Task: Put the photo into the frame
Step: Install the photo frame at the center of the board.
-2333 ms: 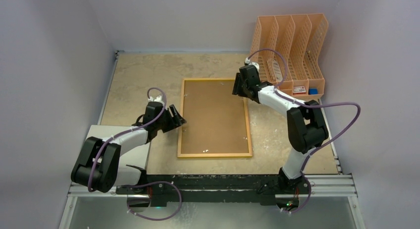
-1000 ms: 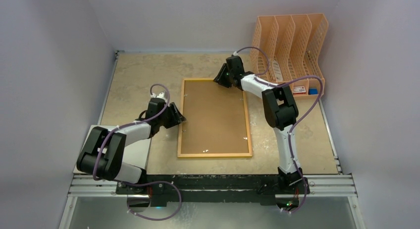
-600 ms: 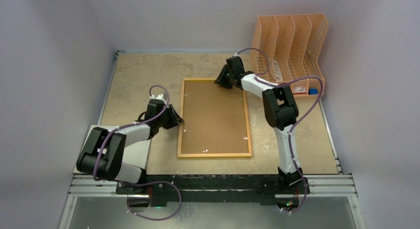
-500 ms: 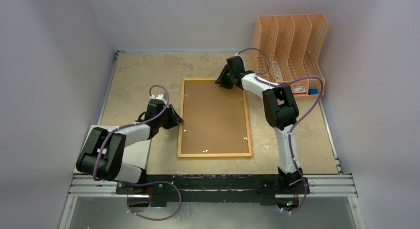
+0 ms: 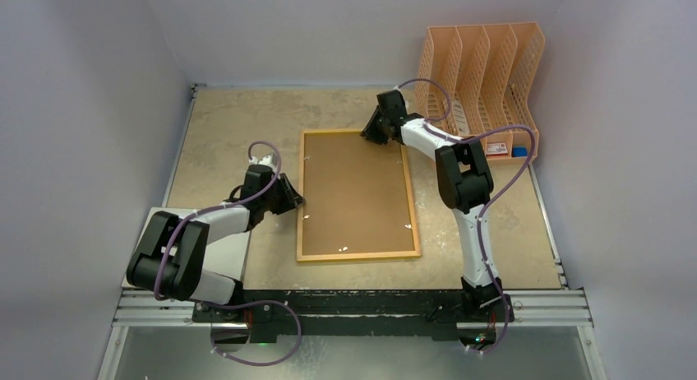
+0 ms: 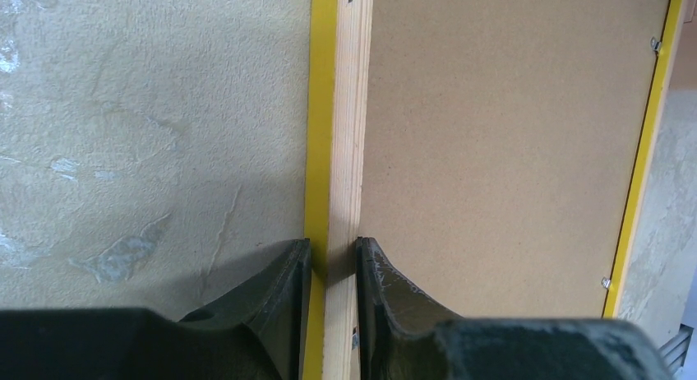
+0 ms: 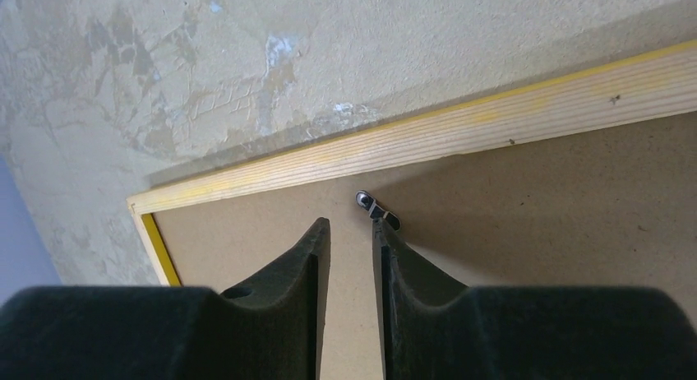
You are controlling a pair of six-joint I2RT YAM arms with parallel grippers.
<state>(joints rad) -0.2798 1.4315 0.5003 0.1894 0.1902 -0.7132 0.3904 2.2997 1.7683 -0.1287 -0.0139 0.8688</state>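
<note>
The frame (image 5: 358,254) lies face down in the middle of the table, its pale wood back up and its yellow edges showing. A brown backing board (image 5: 355,191) fills it. The photo is hidden. My left gripper (image 5: 297,201) is shut on the frame's left rail (image 6: 345,108); in the left wrist view the fingers (image 6: 334,248) press it from both sides. My right gripper (image 5: 370,136) hovers over the board at the frame's far rail (image 7: 460,129). Its jaws (image 7: 352,225) stand narrowly open with nothing between them, and the right fingertip is just short of a small metal tab (image 7: 376,209).
A peach file rack (image 5: 481,76) stands at the back right, with small red and blue items (image 5: 496,150) at its foot. A grey-white flat panel (image 5: 238,248) lies under my left arm at the near left. Walls close in both sides.
My left gripper has closed on the frame's left rail. The right gripper's jaws have narrowed and it has shifted left along the far rail. The frame has turned a little.
</note>
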